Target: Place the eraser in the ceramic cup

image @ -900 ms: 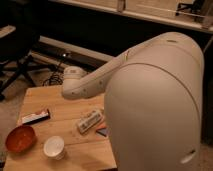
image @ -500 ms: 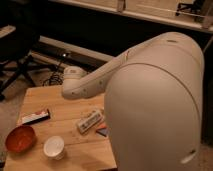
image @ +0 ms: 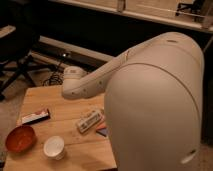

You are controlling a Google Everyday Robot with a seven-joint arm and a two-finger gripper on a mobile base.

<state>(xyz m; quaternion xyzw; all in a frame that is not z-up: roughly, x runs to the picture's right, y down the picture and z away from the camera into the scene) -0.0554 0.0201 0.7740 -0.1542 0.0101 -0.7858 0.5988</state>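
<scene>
We see the flat black-and-white eraser (image: 35, 116) lying near the left edge of the wooden table (image: 55, 107), apart from the small white ceramic cup (image: 54, 147). Our gripper is out of sight, so we cannot tell its state.

White ceramic cup (image: 54, 147), orange bowl (image: 20, 138), black-and-white eraser (image: 35, 116), tan table (image: 60, 107), white arm (image: 100, 77); pincer hidden.

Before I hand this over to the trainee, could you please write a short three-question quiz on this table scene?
1. True or false: the eraser lies inside the ceramic cup.
2. Which stands nearer the orange bowl: A the ceramic cup, B the clear bottle?
3. Where is the gripper?
Key: 1 false, it lies on the table beyond the bowl. 2 A. 3 Out of view; only the arm shows.
</scene>
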